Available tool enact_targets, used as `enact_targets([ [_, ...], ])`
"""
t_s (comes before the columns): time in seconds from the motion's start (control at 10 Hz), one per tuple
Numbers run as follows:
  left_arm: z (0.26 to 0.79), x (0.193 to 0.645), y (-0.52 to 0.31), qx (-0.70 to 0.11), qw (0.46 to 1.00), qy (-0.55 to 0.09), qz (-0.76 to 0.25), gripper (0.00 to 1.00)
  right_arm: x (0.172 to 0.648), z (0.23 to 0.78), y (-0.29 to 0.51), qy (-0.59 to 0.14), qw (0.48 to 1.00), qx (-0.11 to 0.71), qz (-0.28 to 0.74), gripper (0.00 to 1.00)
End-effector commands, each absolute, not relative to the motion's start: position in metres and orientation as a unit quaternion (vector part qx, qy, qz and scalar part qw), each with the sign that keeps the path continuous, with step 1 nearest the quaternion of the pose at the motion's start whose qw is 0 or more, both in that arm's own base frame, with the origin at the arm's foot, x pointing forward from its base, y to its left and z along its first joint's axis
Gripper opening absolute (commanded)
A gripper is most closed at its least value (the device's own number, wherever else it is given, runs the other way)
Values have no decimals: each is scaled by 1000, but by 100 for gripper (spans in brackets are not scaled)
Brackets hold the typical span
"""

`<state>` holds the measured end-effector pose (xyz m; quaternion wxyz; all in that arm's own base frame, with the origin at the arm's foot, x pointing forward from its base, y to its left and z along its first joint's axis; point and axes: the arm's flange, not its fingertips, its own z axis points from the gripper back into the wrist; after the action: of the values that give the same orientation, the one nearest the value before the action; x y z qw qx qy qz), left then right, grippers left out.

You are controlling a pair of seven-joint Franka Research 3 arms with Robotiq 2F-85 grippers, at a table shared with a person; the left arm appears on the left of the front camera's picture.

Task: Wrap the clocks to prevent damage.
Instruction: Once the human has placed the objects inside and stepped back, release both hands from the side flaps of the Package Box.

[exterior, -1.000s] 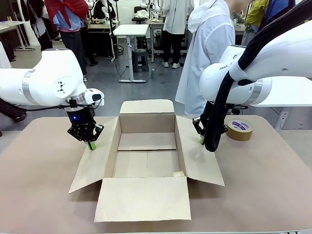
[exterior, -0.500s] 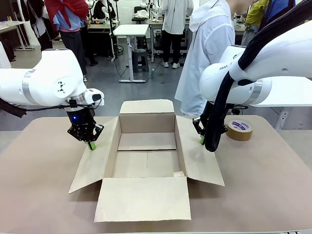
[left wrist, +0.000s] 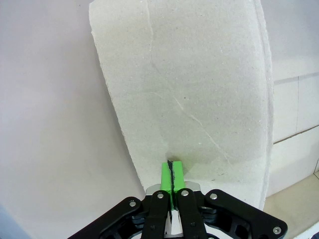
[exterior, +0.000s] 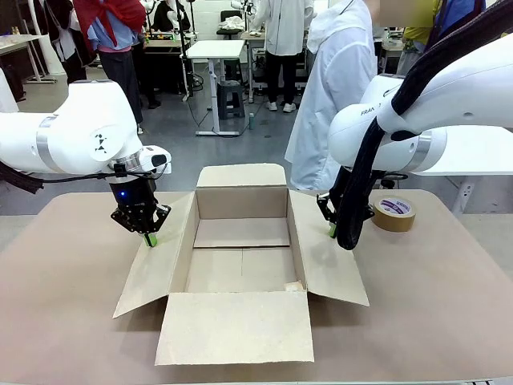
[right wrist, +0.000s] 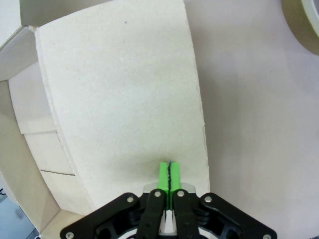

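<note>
Cardboard box: brown, matte, rectangular, open at mid-table, four flaps splayed outward, floor bare.
Left gripper: green pads pressed together with nothing between them, tip down on the box's left flap near its outer edge.
Right gripper: pads likewise pressed together on nothing, tip on the right flap; largely hidden behind a black cable sleeve in the front view.
Tape roll: brown, flat on the table beside the right arm, cut off in the right wrist view.

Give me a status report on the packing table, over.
Left gripper shut, tip on left flap. Right gripper shut, tip on right flap. Box open, flaps spread. Tape roll off to the right, clear.
</note>
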<state>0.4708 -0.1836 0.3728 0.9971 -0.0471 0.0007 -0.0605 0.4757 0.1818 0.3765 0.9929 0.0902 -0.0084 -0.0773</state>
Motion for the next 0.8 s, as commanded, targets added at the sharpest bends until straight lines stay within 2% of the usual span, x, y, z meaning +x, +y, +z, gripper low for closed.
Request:
enact_targets([
  [0.0,375,470,-183,-44,997,3,-62,0,475,375,183,-9,993,77,-84,0],
  [0.7,375,470,-183,-44,997,3,-62,0,475,375,183,-9,993,77,-84,0],
])
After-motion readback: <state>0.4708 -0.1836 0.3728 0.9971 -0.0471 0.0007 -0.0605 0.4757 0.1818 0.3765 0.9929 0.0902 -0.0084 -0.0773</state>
